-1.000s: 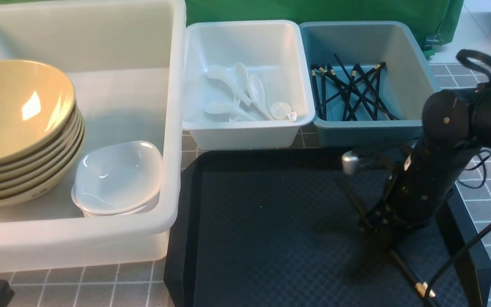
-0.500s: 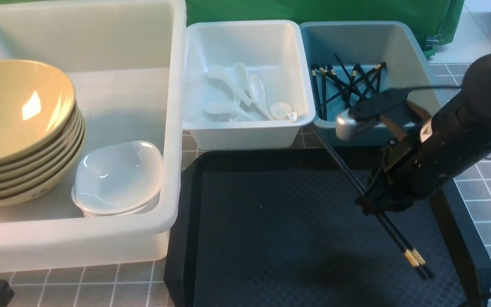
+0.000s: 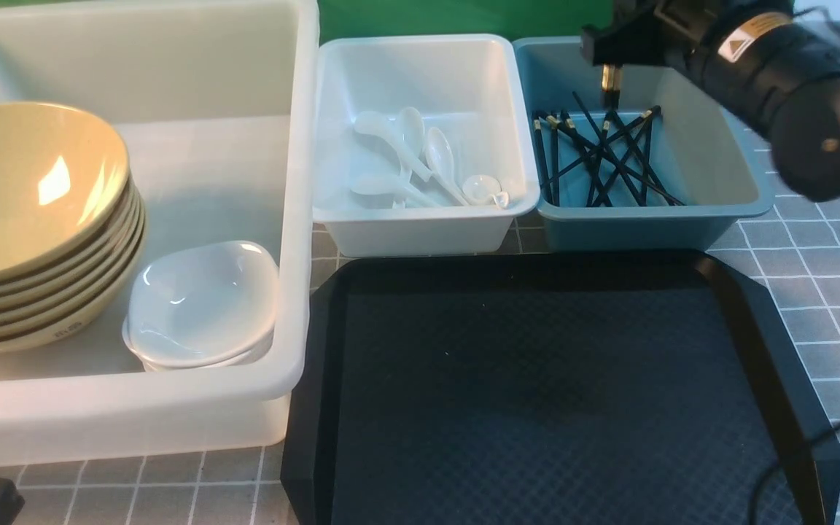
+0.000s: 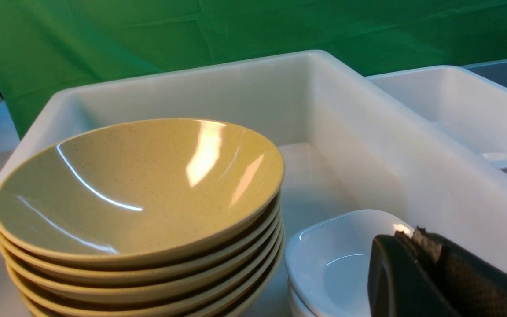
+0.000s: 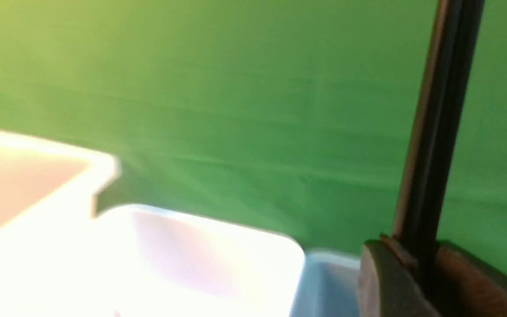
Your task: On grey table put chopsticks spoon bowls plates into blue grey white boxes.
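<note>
Tray (image 3: 537, 408): black, fine diamond-pattern surface.
Table (image 3: 814, 284) around the tray: grey tiles, pale grid lines.
Left of the tray: big box (image 3: 296, 219), milky translucent white. In it are bowls (image 3: 26, 182), speckled olive-tan inside and cream outside, and dishes (image 3: 201, 299), glossy white.
Behind the tray: small box (image 3: 420, 233), white, with white spoons (image 3: 427, 157). Blue-grey box (image 3: 631, 226) with chopsticks (image 3: 602, 153), black with gold bands.
Backdrop (image 3: 464, 14), farther behind the tray: plain green.
</note>
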You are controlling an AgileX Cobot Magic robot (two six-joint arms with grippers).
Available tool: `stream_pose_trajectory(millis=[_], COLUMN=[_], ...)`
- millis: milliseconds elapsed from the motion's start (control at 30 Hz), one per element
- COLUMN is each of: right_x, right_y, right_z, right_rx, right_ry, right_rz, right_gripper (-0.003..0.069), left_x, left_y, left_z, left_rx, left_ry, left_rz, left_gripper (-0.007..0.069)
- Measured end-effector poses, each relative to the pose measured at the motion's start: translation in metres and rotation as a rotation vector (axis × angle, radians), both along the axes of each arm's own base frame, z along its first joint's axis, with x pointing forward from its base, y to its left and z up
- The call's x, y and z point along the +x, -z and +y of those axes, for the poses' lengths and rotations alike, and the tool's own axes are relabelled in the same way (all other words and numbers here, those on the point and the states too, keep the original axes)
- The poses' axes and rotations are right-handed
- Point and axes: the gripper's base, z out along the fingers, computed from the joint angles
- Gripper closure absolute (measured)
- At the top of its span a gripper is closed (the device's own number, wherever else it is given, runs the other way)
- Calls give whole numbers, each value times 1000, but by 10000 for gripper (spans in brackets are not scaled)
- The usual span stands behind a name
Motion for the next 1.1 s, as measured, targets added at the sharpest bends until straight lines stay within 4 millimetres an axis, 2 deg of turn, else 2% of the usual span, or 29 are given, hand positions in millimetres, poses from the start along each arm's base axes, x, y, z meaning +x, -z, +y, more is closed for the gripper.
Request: stream_pose_trajectory(millis=[33,67,133,167,200,233,267,333,433,533,567,600,633,667,700,733,767,800,833,867,900,933,967,1000,1100], right_x=[0,12,19,23,26,27,27,17,-9,-58,-74,-78,-111,-115,-142,-160,-188,-187,-209,-215,-236,-238,-249,-260,-282], right_y=[-1,19,32,34,40,32,20,-6,-51,-102,-112,-117,-133,-131,-136,-135,-130,-124,-108,-109,-84,-75,-65,-41,-1], right_z=[-1,-1,-2,-3,-3,-4,-4,-5,-9,-19,-24,-25,-34,-35,-43,-49,-58,-58,-67,-69,-79,-80,-85,-90,-100], right_rx=[4,11,5,3,-7,-18,-37,-88,-187,-278,-287,-287,-278,-278,-262,-249,-226,-229,-204,-195,-172,-173,-158,-158,-186], right_ry=[2,14,15,14,5,-10,-27,-70,-141,-199,-204,-203,-196,-196,-180,-166,-140,-142,-107,-95,-52,-49,-24,1,47], right_rz=[4,99,186,216,312,380,396,437,434,361,332,317,243,244,169,118,37,54,-24,-60,-141,-133,-190,-219,-299], right_gripper=[515,494,454,423,356,295,278,289,391,534,577,577,614,619,625,625,625,625,625,625,625,625,625,625,625], left_x=[0,0,0,0,0,0,0,0,0,0,0,0,0,0,0,0,0,0,0,0,0,0,0,0,0], left_y=[0,0,0,0,0,0,0,0,0,0,0,0,0,0,1,1,1,1,1,1,1,1,1,1,1], left_z=[0,0,0,0,0,0,0,1,1,1,1,1,1,1,1,1,1,1,1,1,1,1,1,1,1], left_rx=[1,2,4,5,6,8,8,8,8,8,8,8,8,8,8,8,8,8,8,8,8,8,8,8,8], left_ry=[0,0,-1,-1,-2,-3,-3,-5,-5,-5,-5,-5,-5,-5,-6,-6,-6,-6,-6,-6,-6,-6,-6,-7,-6], left_rz=[0,-1,-1,0,0,2,2,4,4,4,4,4,4,4,6,6,6,6,6,6,6,6,6,7,6], left_gripper=[633,633,633,633,633,633,633,633,633,633,633,633,633,633,633,633,633,633,633,633,633,633,633,633,633])
